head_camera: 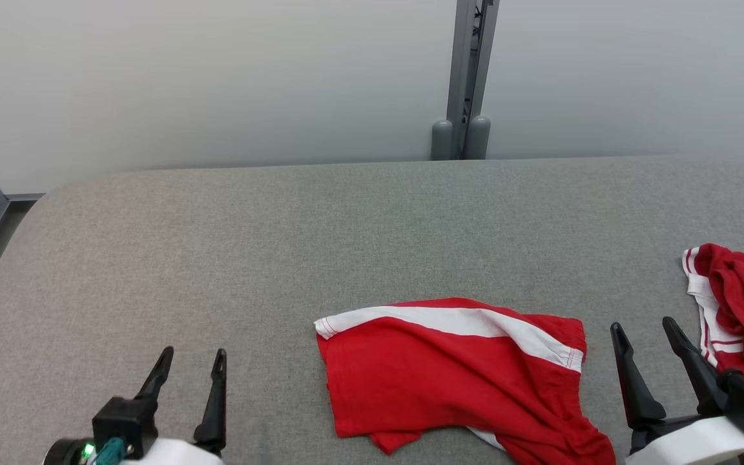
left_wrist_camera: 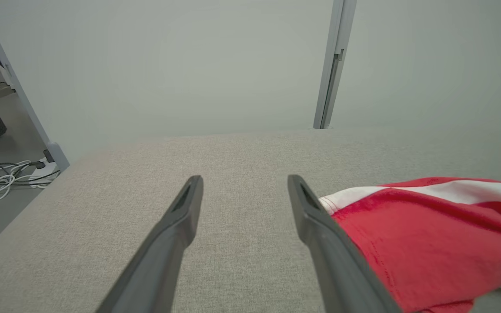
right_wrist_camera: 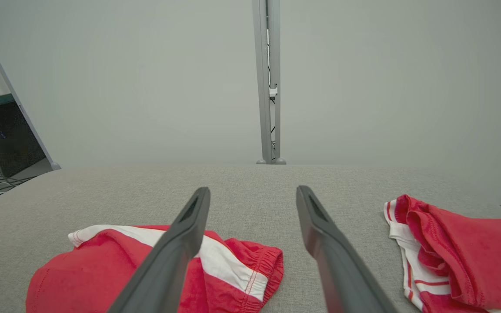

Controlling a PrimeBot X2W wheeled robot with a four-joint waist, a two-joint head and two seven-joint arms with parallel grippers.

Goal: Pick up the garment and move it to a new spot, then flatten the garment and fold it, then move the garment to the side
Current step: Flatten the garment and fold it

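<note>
Grey table (head_camera: 217,245) bears red garment (head_camera: 449,381), second garment (head_camera: 743,303) rightward.

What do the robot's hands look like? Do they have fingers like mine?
Not quite like yours. Each hand, the left gripper and the right gripper, has just two long, dark, pointy fingers growing from a black block. Behind that comes a smooth white forearm. The left one has a tiny green light and a teal plug.
</note>
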